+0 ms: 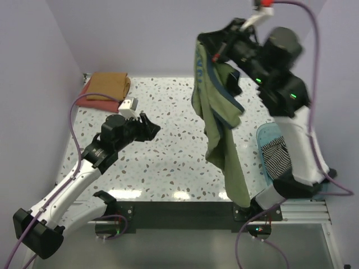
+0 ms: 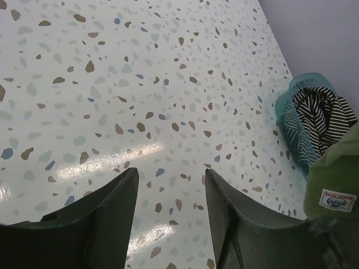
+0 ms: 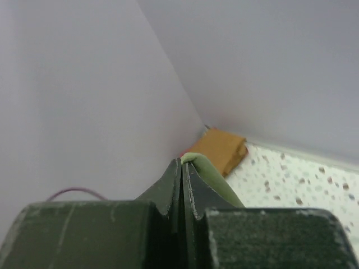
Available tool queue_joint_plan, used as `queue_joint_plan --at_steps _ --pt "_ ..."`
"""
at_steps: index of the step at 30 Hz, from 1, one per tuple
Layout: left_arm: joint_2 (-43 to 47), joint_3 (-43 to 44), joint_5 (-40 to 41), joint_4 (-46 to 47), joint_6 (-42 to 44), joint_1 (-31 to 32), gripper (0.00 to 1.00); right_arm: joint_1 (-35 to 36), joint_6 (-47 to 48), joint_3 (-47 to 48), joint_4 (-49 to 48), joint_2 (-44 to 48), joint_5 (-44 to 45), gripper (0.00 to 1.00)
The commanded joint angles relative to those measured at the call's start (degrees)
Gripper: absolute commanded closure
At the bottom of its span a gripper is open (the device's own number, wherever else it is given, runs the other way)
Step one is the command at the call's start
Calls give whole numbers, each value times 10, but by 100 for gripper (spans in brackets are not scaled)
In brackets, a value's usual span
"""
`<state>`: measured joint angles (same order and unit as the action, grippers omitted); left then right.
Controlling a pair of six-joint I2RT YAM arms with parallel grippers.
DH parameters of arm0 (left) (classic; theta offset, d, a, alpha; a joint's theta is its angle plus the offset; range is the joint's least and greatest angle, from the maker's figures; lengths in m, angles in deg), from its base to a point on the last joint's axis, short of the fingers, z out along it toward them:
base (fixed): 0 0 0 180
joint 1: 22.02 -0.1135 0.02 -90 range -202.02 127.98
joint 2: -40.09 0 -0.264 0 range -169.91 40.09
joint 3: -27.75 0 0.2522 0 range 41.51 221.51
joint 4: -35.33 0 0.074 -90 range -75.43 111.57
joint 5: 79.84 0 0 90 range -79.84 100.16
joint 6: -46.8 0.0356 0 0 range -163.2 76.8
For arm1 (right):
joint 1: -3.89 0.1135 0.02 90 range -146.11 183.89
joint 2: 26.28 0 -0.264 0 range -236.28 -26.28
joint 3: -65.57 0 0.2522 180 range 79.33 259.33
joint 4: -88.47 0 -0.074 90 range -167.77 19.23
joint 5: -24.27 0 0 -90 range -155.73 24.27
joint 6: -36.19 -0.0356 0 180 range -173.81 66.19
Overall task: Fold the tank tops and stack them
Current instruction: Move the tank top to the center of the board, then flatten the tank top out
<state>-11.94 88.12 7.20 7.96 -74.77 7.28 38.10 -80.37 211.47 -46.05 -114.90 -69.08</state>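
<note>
Right gripper (image 1: pixel 215 51), raised at 1 o'clock, is clamped on the olive green tank top (image 1: pixel 223 140), which hangs from it toward 6 o'clock. Left gripper (image 1: pixel 150 124), at 9 o'clock, stands with jaws apart, well clear of the garment. Striped tank top (image 1: pixel 277 157) lies in the basket (image 1: pixel 262 136) at 3 o'clock.

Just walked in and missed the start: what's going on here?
The right end effector is shut on the olive green tank top, holding it high so it hangs over the table. The left end effector is open and holds nothing. A striped tank top lies in the blue basket; a folded mustard top sits on a red top at the far left corner.
</note>
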Motion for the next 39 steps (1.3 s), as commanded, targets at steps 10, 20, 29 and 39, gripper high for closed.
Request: queue_joint_plan --at_steps 10,20,29,39 --pt "-11 -71 -55 76 -38 -5 43 -83 -14 87 110 -376 46 27" --pt "-106 -125 -184 222 -83 27 43 -95 7 -256 115 -113 210 23" --pt "-293 -65 -117 285 -102 184 43 -129 -59 -617 53 79 194 37" --pt "-431 -1 -6 282 -136 248 41 -128 -125 -827 -7 175 135 59"
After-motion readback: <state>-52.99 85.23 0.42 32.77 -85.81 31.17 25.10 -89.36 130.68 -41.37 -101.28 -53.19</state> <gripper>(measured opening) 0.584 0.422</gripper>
